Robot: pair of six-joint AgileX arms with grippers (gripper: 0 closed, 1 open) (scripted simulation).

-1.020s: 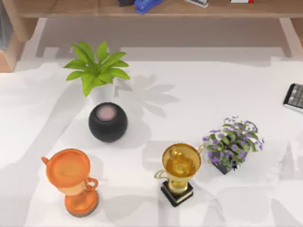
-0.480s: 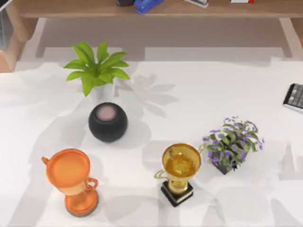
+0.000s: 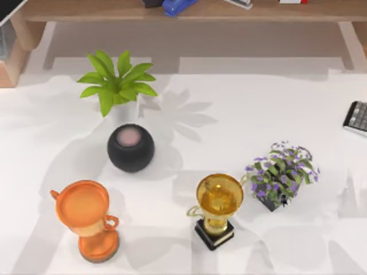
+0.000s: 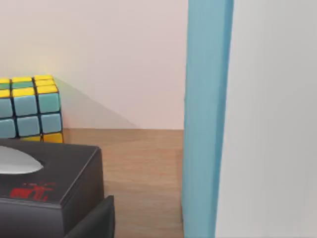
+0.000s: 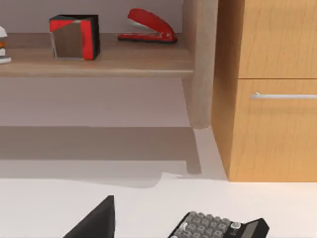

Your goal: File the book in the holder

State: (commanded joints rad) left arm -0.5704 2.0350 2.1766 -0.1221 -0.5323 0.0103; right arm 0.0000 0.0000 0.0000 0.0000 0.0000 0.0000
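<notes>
A black corner of the book (image 3: 10, 12) with a narrow white edge pokes into the top view's upper left corner, above the holder (image 3: 16, 54). The holder is a tan wooden rack with a slanted side and a greyish inside, cut off by the left edge. In the left wrist view, a tall panel with a blue edge (image 4: 205, 119) and a pale face stands very close, beside a dark part of my left gripper (image 4: 94, 220). I cannot tell whether that panel is the book. A dark part of my right gripper (image 5: 94, 220) hangs above the white table near a calculator (image 5: 218, 227).
On the table stand a green plant (image 3: 117, 83), a black ball-shaped speaker (image 3: 131, 148), an orange trophy (image 3: 86, 217), a gold trophy (image 3: 218, 206) and a purple flower pot (image 3: 281, 175). A long wooden shelf (image 3: 229, 12) runs along the back. A black box (image 4: 44, 183) and a puzzle cube (image 4: 29, 106) sit on it.
The book's black corner has come into the top view's upper left corner and slid further in. Nothing on the table has moved.
</notes>
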